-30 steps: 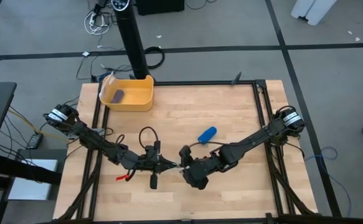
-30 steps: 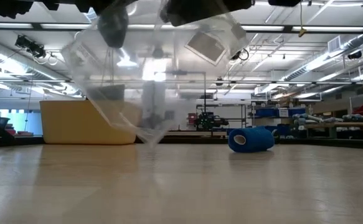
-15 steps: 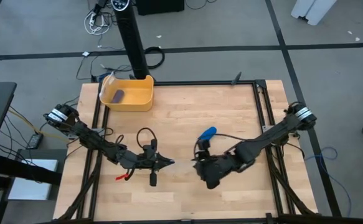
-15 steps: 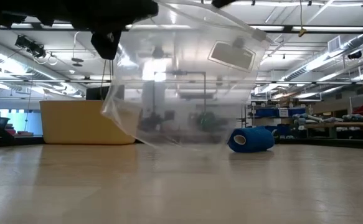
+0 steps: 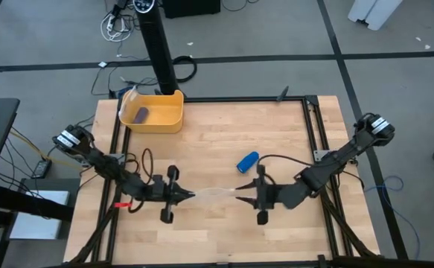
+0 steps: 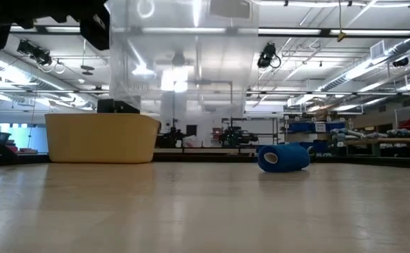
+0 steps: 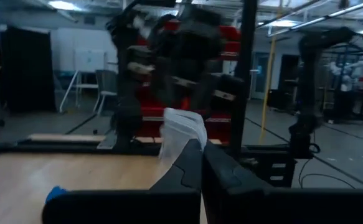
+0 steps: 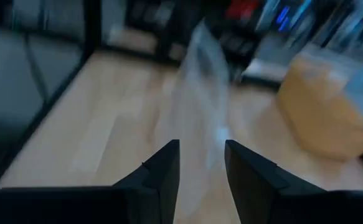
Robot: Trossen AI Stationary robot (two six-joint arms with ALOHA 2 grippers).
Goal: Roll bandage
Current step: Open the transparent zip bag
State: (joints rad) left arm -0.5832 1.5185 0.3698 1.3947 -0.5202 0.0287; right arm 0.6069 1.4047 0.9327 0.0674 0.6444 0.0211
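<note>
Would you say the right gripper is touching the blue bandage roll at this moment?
Apart. In the high view, bare table lies between the right gripper and the bandage, which rests alone beyond the stretched plastic bag.

Your table (image 5: 217, 141) is a light wooden top inside a dark metal frame. Two things rest directly on it. The yellow bin (image 5: 154, 112) sits at the far left corner, just beside the black post, with a small dark purple block (image 5: 140, 115) inside. The bandage (image 5: 248, 161), a compact bright blue roll, lies on its side on the bare wood near the middle, well apart from the bin; in the low view it (image 6: 283, 157) touches the top, right of the bin (image 6: 99, 138).
</note>
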